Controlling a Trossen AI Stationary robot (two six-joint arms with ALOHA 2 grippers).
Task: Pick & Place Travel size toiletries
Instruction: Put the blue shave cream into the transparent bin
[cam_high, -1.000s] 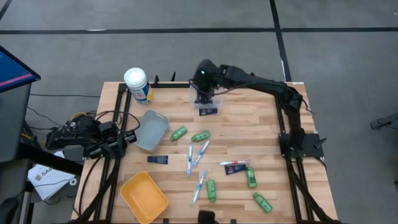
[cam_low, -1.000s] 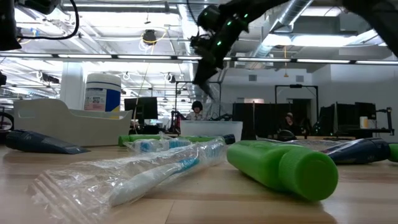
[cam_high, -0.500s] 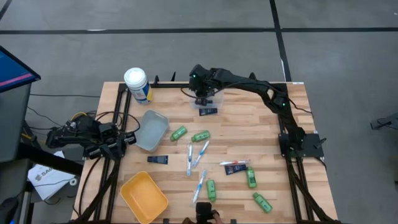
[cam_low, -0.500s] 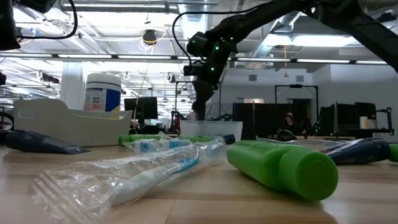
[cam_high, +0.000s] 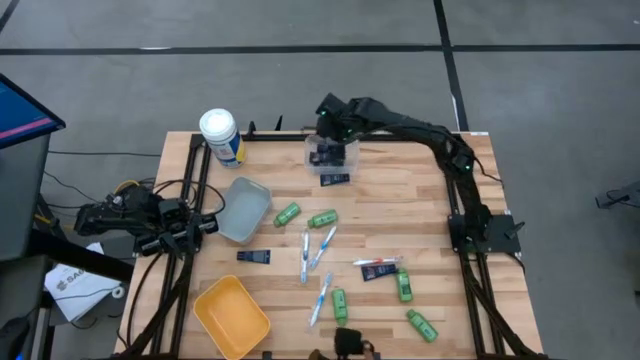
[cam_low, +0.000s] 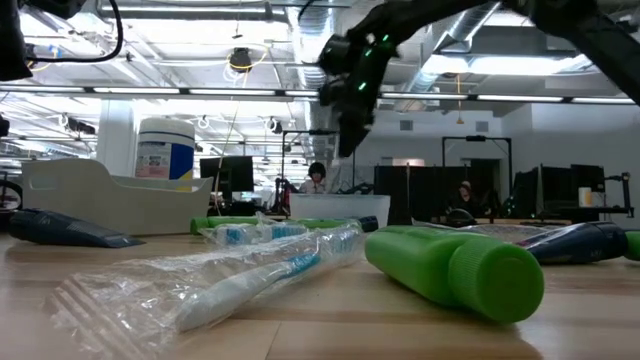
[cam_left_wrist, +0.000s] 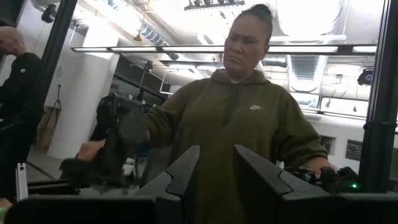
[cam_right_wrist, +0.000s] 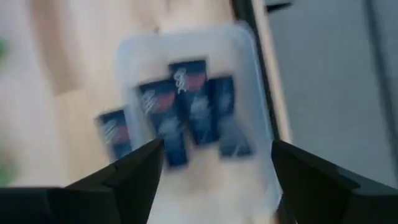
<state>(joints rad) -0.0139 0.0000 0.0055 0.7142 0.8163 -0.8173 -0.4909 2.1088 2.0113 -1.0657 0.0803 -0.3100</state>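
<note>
Travel size toiletries lie over the table's middle and near right: green bottles (cam_high: 288, 213) (cam_high: 403, 287), wrapped toothbrushes (cam_high: 305, 255), a red-and-white toothbrush (cam_high: 378, 262) and navy tubes (cam_high: 254, 257). A clear bin (cam_high: 345, 160) at the far edge holds several navy tubes (cam_right_wrist: 186, 106); another tube (cam_high: 335, 180) lies just outside it. My right gripper (cam_right_wrist: 214, 180) hangs open above this bin, pointing steeply down, with nothing between its fingers. My left gripper (cam_left_wrist: 216, 180) is parked off the table's left edge, its fingers a narrow gap apart and empty.
A grey bin (cam_high: 244, 208) lies at the left of the middle and a yellow bin (cam_high: 231, 315) at the near left. A white canister (cam_high: 221, 137) stands at the far left corner. A person in an olive hoodie (cam_left_wrist: 249, 124) stands beyond the left arm.
My right gripper dipped toward the clear bin, then rose again and drew back a little toward the table's right edge, tipping more steeply down. The tubes in the bin now show from above.
</note>
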